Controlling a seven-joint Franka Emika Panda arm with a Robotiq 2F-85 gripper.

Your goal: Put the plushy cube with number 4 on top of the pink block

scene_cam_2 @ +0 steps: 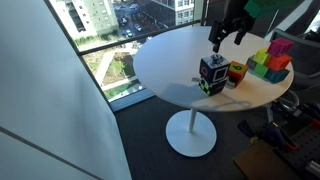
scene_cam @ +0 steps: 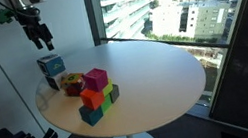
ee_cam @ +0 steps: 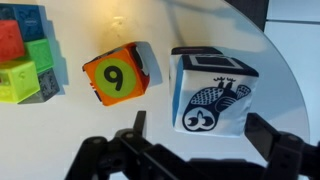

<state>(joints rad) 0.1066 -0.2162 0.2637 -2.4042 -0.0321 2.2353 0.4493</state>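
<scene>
The plushy cube with number 4 (scene_cam: 50, 65) sits upright on another cube on the round white table (scene_cam: 165, 72) near its edge, well apart from the pink block (scene_cam: 95, 80). Your gripper (scene_cam: 41, 39) hangs in the air right above the cube, jaws spread wider than the cube and holding nothing. In the wrist view its dark fingers (ee_cam: 133, 140) straddle the cube from the bottom of the picture.

Just beside the plushy cube lies the smaller multicoloured cube (ee_cam: 115, 78), tilted, between the plushy cube and the cluster of small blocks. The pink block is the highest of that cluster, resting on other blocks, with an orange-red block (scene_cam: 90, 98), a teal block (scene_cam: 91, 115) and a green block (scene_cam: 112, 92) around it.

The wrist view shows you the face patches: a black-and-white bird-like picture on the plushy cube and a 9 on an orange face of the smaller one. You see the pink block only in both exterior views; no view shows a 4
</scene>
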